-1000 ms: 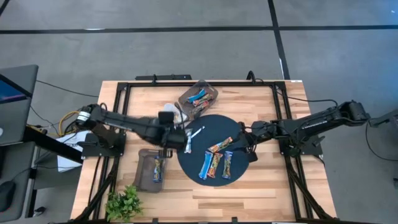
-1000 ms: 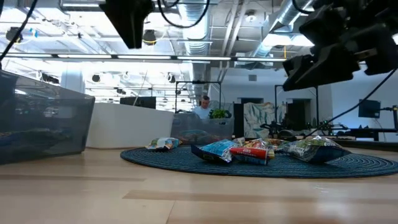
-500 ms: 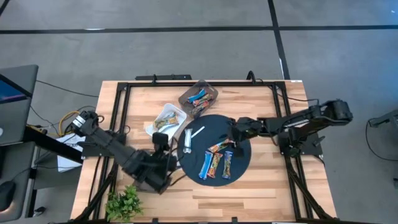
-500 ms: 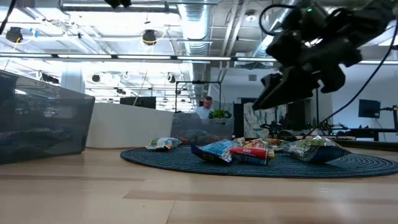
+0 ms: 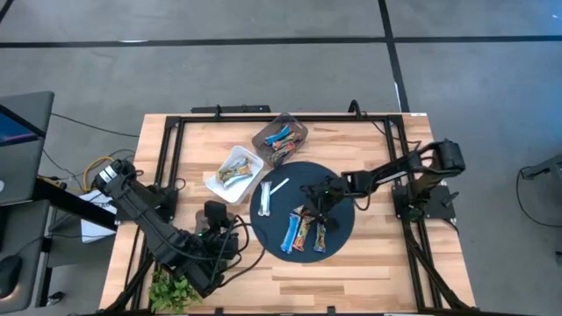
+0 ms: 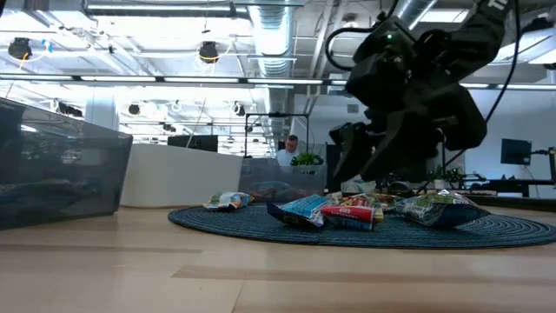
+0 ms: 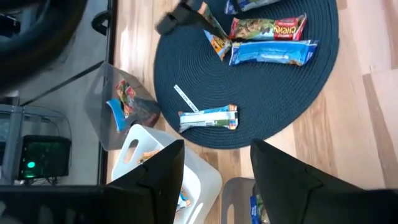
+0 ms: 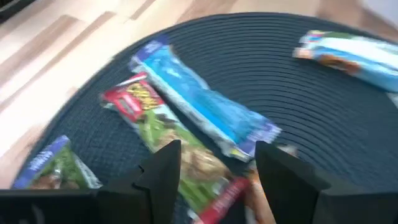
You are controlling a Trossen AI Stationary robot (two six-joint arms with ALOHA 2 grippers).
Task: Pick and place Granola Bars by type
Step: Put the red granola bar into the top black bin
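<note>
1. Now the right pincer, fingers spread and empty, hangs over the Granola Bars clustered on the dark mat.
2. Bars touch (wrappers slick), so it may pinch two types.
3. Left pincer, released, waits off the mat.

1. Even, bright overhead light falls on the worktop in the high view; shadows are soft.
2. The low view shows glaring ceiling lights, with the right arm a dark silhouette.
3. The right wrist view is motion-blurred; the wrappers smear.
</note>
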